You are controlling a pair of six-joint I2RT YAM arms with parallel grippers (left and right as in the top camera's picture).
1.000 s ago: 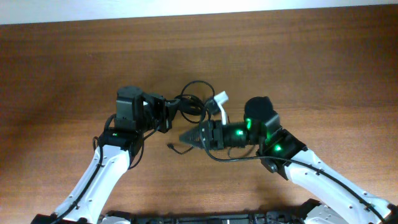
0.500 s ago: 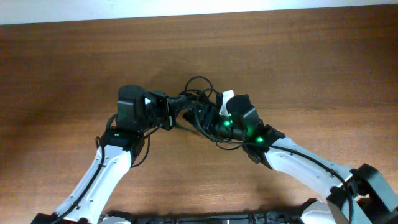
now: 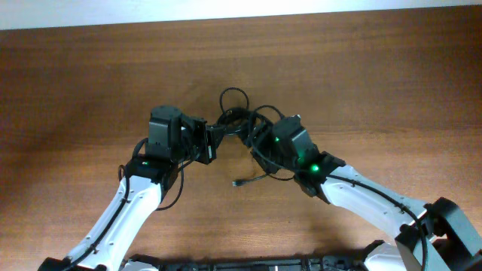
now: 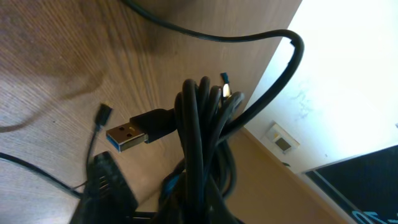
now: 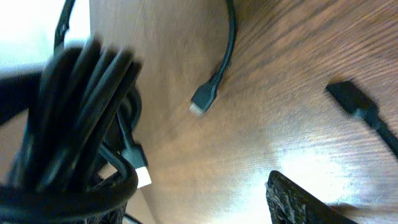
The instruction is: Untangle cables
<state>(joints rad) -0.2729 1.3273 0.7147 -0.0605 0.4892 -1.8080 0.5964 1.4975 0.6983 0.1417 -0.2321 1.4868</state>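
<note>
Black cables [image 3: 235, 120], bunched in a tight coil, sit clamped in the left gripper [image 3: 213, 141] over the wooden table [image 3: 90, 75], its jaws closed fully on the strands. A blue-tongued USB plug [image 4: 127, 135] sticks out of the coil just beyond that gripper. The right gripper [image 3: 254, 141] faces the left gripper across the coil, spread wide; its one visible finger [image 5: 298, 202] stands apart from the strands. One loose cord end [image 3: 238, 183] dangles above the table near the left gripper.
</note>
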